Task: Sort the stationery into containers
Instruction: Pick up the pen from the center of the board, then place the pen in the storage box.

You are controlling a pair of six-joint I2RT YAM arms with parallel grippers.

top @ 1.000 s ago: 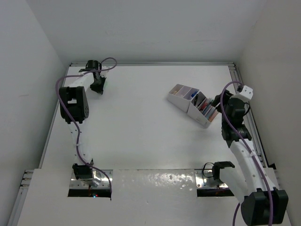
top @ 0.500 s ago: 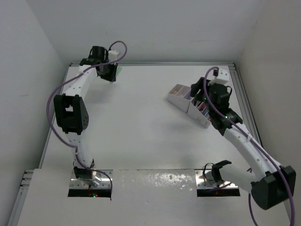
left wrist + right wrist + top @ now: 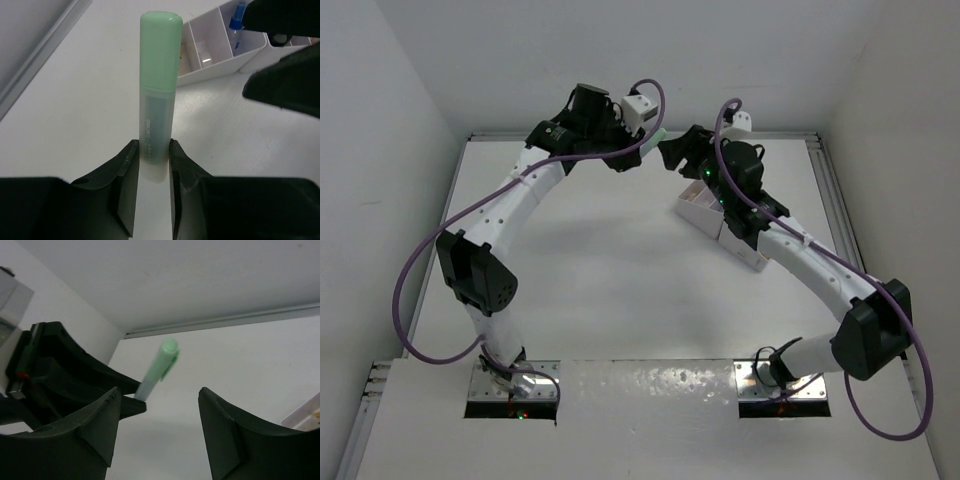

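Top cam, upper centre: left gripper (image 3: 640,151) and right gripper (image 3: 676,153) nearly meet above the table, w/ the organiser (image 3: 698,210) just below-right. The left wrist cam shows its compartments, a blue-capped piece (image 3: 238,12) in one at upper right. Left gripper is clamped on the green highlighter's (image 3: 160,75) lower barrel, in mid-air; right gripper gapes wide, holding nothing.
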